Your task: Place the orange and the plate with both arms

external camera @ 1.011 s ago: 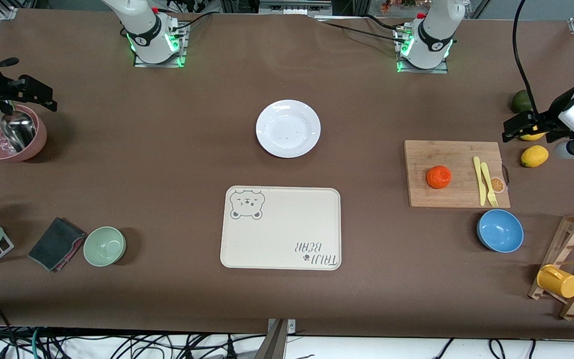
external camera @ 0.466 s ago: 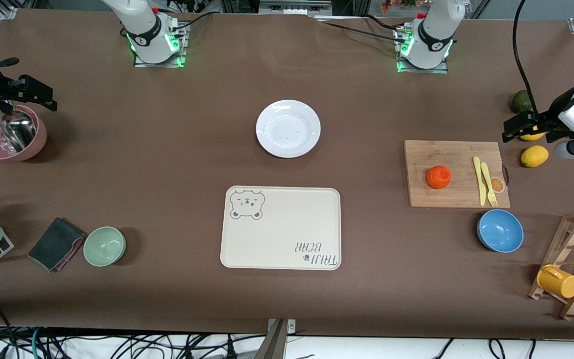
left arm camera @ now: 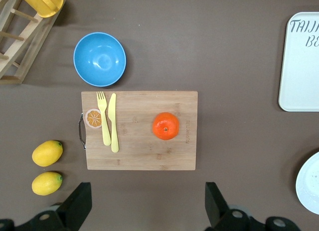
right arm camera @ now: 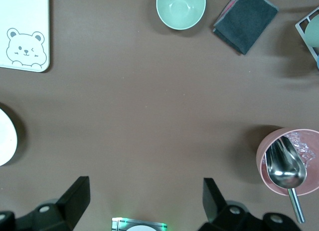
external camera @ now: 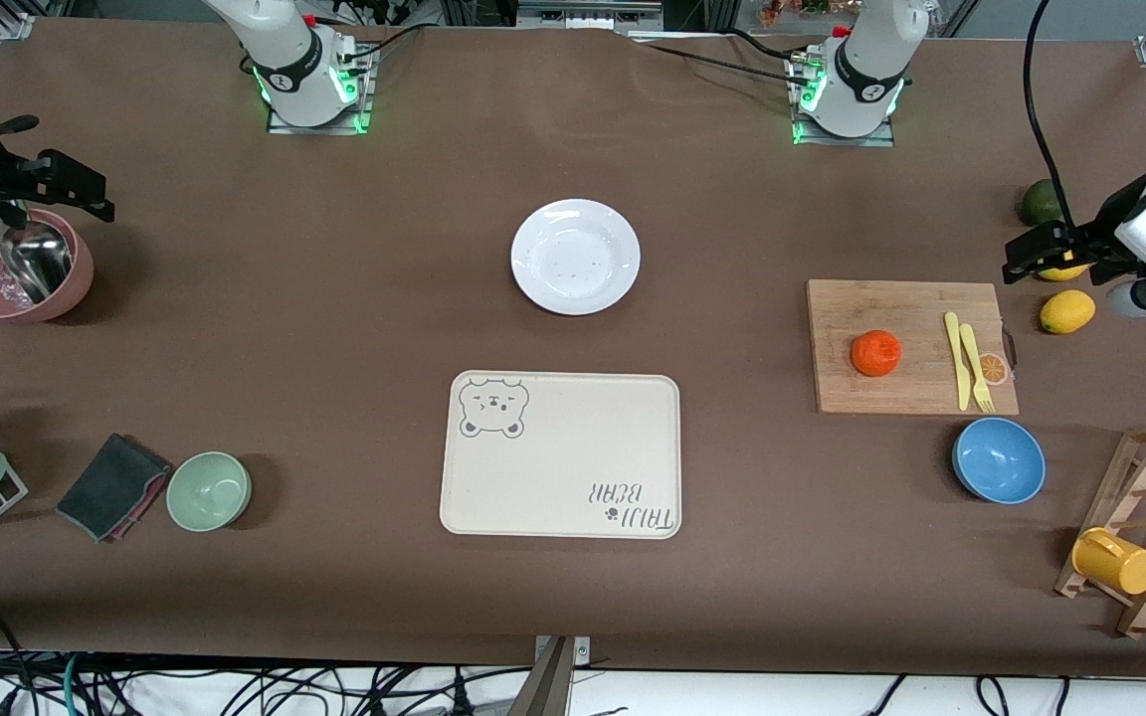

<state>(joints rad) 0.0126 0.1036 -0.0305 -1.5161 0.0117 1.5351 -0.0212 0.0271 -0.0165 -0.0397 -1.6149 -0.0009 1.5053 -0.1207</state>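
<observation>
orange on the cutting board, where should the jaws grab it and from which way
Probably straight down from above, closing across the widest middle of the orange. It sits alone on the flat cutting board, round and slightly flattened, dimple up, with bare wood all around it; the yellow knife and fork lie apart, so nothing crowds either side.

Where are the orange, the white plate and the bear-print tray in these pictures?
orange (external camera: 875, 353): front view, middle of the fruit, on the cutting board.
plate (external camera: 575, 257): front view, centre of the dish.
tray (external camera: 573, 447): front view, bare middle of its surface.
</observation>
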